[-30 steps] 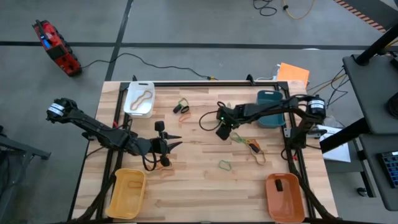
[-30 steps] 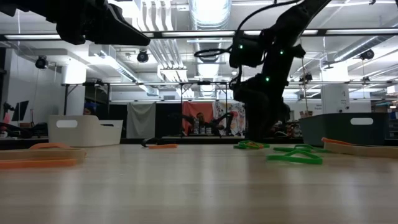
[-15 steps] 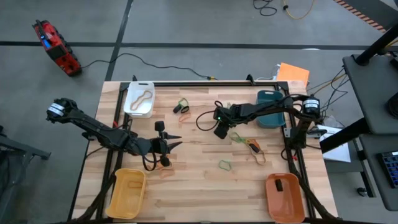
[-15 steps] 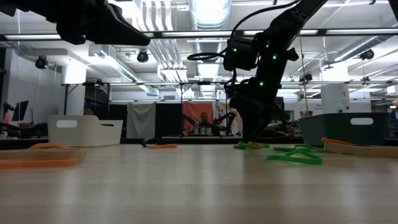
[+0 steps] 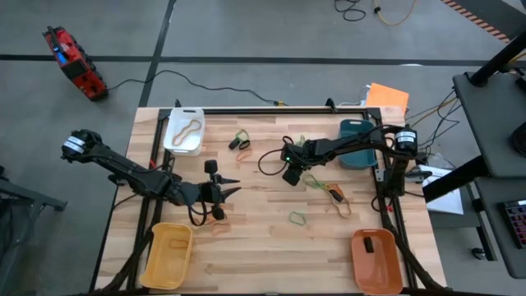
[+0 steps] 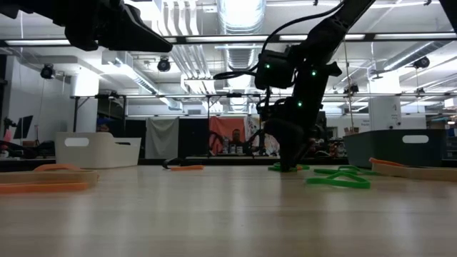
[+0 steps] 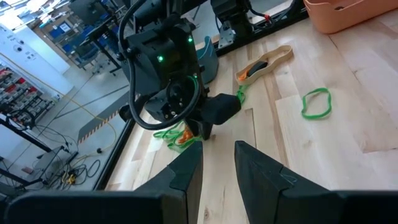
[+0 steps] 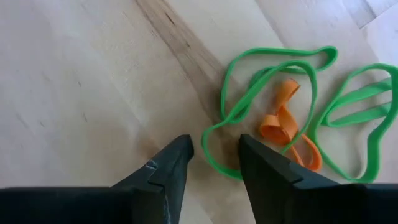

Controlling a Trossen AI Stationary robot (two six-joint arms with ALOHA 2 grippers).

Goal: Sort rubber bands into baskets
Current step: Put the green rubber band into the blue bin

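Note:
My right gripper (image 5: 289,175) is open, fingers pointing down at the table's middle, over a small pile of green bands and an orange band (image 8: 283,121). Its fingers stand on either side of one green band's looped edge (image 8: 208,152); in the low view its tips (image 6: 288,168) reach the table top. My left gripper (image 5: 228,190) is open and empty, held above the table left of the middle. The white basket (image 5: 183,131) holds a tan band. The teal basket (image 5: 357,141), the yellow basket (image 5: 168,255) and the orange basket (image 5: 376,259) stand at the other corners.
A loose green band (image 5: 297,218) lies near the middle front. A tan band with a black one (image 5: 337,196) lies right of the pile. A green and orange pair (image 5: 240,141) lies near the white basket. Black cables run along the right arm.
My right gripper has gone down onto the pile of bands and a little toward the table's left edge, its fingers now at the table top.

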